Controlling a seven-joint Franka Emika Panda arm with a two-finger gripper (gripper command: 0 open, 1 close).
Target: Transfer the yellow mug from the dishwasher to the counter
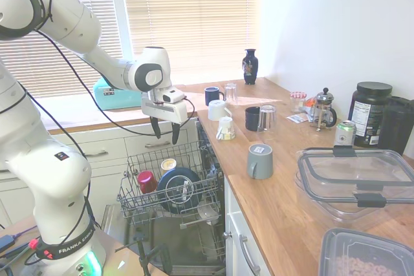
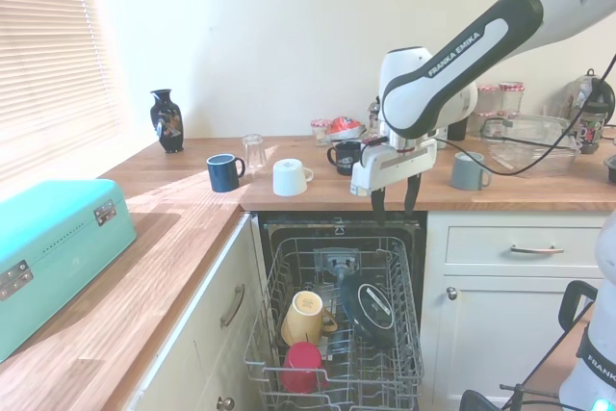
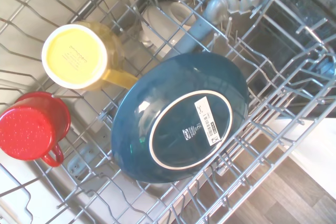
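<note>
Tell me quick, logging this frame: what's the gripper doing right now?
Gripper: open, holding nothing, hanging above the dishwasher rack; the yellow mug sits in the rack.

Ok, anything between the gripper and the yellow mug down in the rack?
No, just open air between gripper and yellow mug, clearest in the second exterior view. The dark blue bowl sits beside the mug.
</note>
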